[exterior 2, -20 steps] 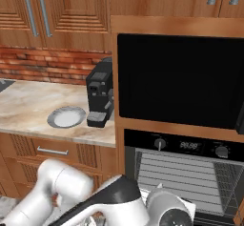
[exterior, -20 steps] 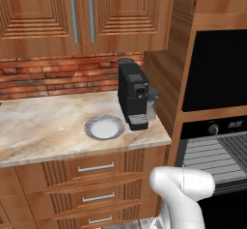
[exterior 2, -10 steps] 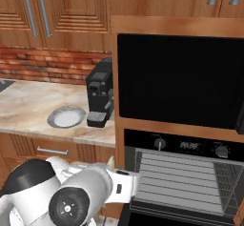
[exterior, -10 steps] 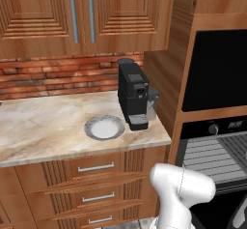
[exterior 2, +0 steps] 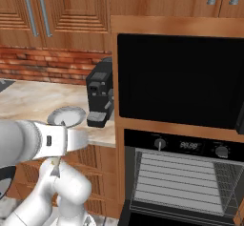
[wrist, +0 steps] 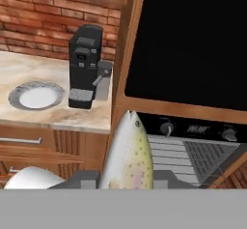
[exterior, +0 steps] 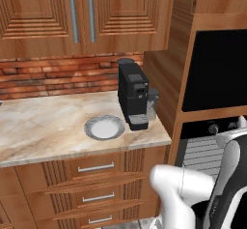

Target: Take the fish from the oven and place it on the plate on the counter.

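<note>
Two finger tips of the gripper [wrist: 126, 180] are clamped on the fish [wrist: 129, 155], in front of the oven [wrist: 193, 148]; the plate [wrist: 36, 95] lies beside the coffee machine [wrist: 86, 66].

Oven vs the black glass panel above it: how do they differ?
The oven has a control strip with knobs and a display; the black glass panel is plain, with none. Grey wire racks show in the oven's cavity; the panel is a flat dark sheet with nothing visible behind it. The oven sits lower, below counter height; the panel sits above it. Both are black and built into the same wooden surround.
</note>
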Controlling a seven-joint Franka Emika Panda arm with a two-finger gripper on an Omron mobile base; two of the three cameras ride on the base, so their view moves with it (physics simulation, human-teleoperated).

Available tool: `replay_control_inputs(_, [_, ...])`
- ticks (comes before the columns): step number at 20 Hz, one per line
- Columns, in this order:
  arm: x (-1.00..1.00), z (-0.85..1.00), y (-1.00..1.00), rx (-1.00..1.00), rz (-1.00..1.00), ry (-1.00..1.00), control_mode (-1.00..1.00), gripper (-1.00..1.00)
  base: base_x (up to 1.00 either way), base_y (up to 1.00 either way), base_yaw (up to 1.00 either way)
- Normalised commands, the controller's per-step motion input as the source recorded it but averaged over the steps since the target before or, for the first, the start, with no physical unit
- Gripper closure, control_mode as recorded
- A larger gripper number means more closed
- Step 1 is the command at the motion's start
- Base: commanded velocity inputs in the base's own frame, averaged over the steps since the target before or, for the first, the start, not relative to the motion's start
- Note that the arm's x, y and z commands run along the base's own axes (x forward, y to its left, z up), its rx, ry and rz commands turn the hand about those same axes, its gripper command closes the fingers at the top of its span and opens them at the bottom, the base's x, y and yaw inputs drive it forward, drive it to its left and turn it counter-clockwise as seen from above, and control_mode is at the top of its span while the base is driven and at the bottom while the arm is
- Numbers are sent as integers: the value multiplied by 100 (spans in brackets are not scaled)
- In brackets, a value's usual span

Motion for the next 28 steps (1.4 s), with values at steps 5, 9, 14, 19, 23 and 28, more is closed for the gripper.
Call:
replay_control_inputs(5, [0, 14, 100, -14, 1, 17, -100, 100, 0, 0, 0])
replay_control_inputs(9, [0, -1, 99, -10, 4, 29, -100, 100, 0, 0, 0])
replay_control_inputs(14, [6, -6, 86, -5, 9, 25, -100, 100, 0, 0, 0])
replay_control_inputs(19, [53, -2, 59, -1, 17, 24, -100, 100, 0, 0, 0])
replay_control_inputs(23, [83, 0, 41, 0, 24, 22, -100, 100, 0, 0, 0])
replay_control_inputs(28, [81, -40, 24, 0, 18, 6, -100, 100, 0, 0, 0])
